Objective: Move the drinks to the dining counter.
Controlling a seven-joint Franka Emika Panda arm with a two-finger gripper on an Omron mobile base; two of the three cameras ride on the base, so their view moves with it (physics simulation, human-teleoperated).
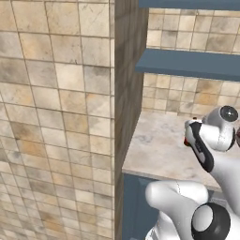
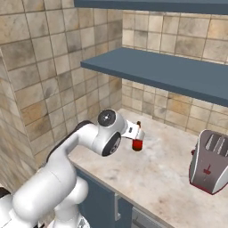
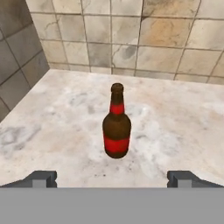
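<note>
Brown beer bottle, red-labelled: upright on marble worktop near the tiled corner. Gripper: fingers spread wide, level with the bottle, apparently lined up for a grasp.

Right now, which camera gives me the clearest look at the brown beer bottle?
The hand view: the beer bottle stands upright and whole on the marble worktop, centred ahead of the open gripper. The right base view shows just its neck and red label beside the arm. The left base view shows barely a red sliver behind the wrist.
</note>
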